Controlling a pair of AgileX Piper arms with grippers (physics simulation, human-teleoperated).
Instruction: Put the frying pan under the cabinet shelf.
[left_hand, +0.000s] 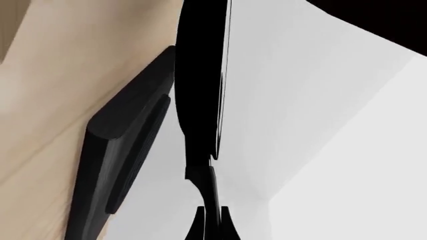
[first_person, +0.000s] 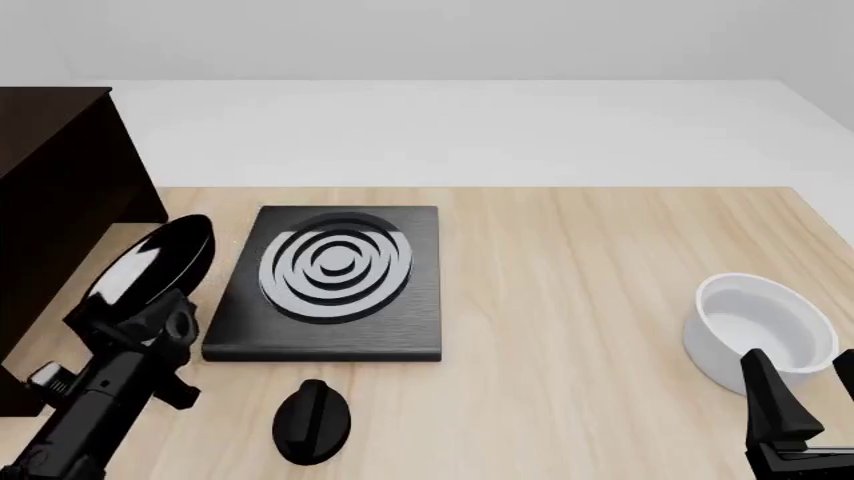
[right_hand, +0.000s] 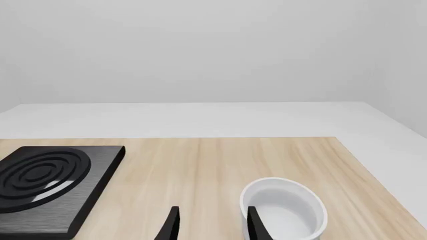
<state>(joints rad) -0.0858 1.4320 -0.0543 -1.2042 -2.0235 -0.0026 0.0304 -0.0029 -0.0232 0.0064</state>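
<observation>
The frying pan (first_person: 144, 268) is glossy black and stands tilted almost on edge, lifted above the table between the dark brown cabinet shelf (first_person: 54, 190) and the burner plate. My left gripper (first_person: 139, 325) is shut on the pan's handle just below the bowl. In the left wrist view the pan (left_hand: 200, 75) shows edge-on, and its handle (left_hand: 211, 187) runs down between the left gripper's (left_hand: 212, 224) fingers. My right gripper (first_person: 801, 405) is open and empty at the front right, beside the white bowl; its fingers (right_hand: 172, 225) show spread apart in the right wrist view.
A flat black burner plate (first_person: 334, 285) with grey rings lies right of the pan, also in the left wrist view (left_hand: 123, 140) and the right wrist view (right_hand: 47, 175). A black knob (first_person: 311, 420) lies in front of it. A white bowl (first_person: 761, 330) sits at the right (right_hand: 283, 210).
</observation>
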